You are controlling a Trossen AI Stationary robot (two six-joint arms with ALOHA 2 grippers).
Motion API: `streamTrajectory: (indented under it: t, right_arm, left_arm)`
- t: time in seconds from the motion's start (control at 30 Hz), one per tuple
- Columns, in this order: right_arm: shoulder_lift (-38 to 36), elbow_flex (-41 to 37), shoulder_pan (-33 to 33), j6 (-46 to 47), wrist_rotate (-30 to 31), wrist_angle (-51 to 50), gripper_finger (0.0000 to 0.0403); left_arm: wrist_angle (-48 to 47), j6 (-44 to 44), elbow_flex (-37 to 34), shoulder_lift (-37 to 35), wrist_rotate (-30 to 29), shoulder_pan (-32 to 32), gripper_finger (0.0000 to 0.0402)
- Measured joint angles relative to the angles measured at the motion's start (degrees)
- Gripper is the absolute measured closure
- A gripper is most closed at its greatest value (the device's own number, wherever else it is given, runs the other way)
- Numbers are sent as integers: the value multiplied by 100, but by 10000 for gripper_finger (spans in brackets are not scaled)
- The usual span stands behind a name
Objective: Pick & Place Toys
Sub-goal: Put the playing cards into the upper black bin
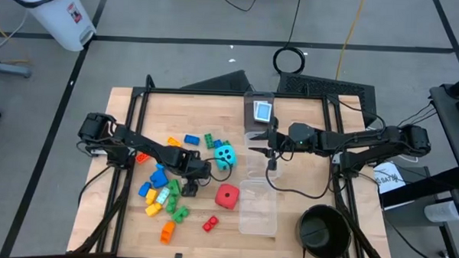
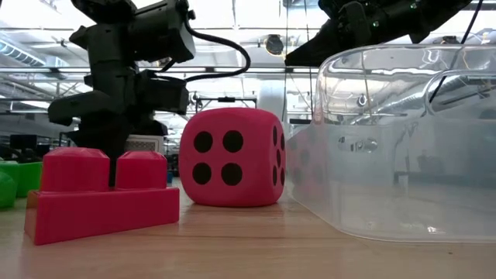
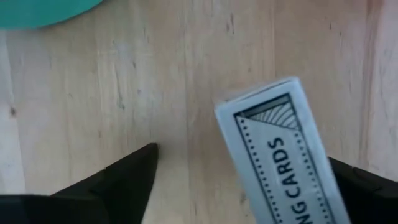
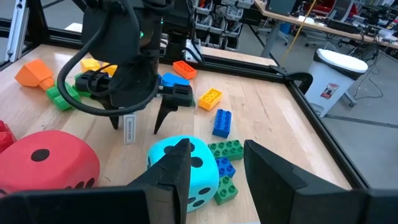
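My left gripper [image 1: 191, 176] points down over the table's middle, open, among the bricks. A small white playing-card box [image 3: 280, 155] stands between its fingers, close to one of them; it also shows in the right wrist view [image 4: 129, 129]. The cyan die [image 1: 225, 153] and the red die [image 1: 227, 195] rest on the table beside it. Blue [image 1: 191, 140], green [image 1: 211, 140], orange [image 1: 167, 232], yellow [image 1: 152, 209] and red [image 1: 210, 223] bricks lie around. My right gripper [image 1: 263, 142] is open and empty [image 4: 211, 168], just right of the cyan die. My left gripper's fingers stand on either side of the card box, pointing down from above. The box's edge [image 3: 323, 186] lies right beside one finger [image 3: 364, 186]. I cannot tell whether they touch.
One clear plastic box [image 1: 266, 222] stands right of the red die; a dark grey one, at the far edge, holds a card pack [image 1: 261, 111]. The black round bowl [image 1: 323, 228] stands at the near right. A black frame rims the table.
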Motion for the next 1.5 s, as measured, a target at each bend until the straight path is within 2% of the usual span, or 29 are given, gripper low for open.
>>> streamTrajectory:
  t: [0.2, 0.43, 0.63, 0.87, 1.07, 1.27, 1.37, 1.5]
  right_arm:
    - [0, -2, 0, -4, 4, 2, 284]
    - [0, -1, 5, 0, 4, 3, 284]
    - [215, 1, 9, 287, -2, 313, 284]
    - [1007, 0, 9, 605, -139, 1334, 275]
    - [1715, 92, 32, 1102, -910, 2216, 219]
    - [2285, 517, 293, 872, -916, 2221, 168]
    - [2521, 710, 429, 678, -917, 2188, 168]
    - [2823, 948, 493, 586, -903, 2232, 190]
  left_arm:
    - [-162, -445, -5, -33, 197, 13, 183]
    - [-241, -583, 18, -51, 50, 4, 332]
    - [-598, -767, 326, -411, -229, 16, 336]
    - [-548, -515, 970, -608, -613, 22, 336]
    - [-327, 131, 1504, -587, -805, 22, 336]
    - [-286, 471, 1767, -599, -1085, 25, 336]
    - [-262, 502, 1772, -597, -1100, 29, 336]
    - [-255, 498, 1774, -597, -1100, 45, 336]
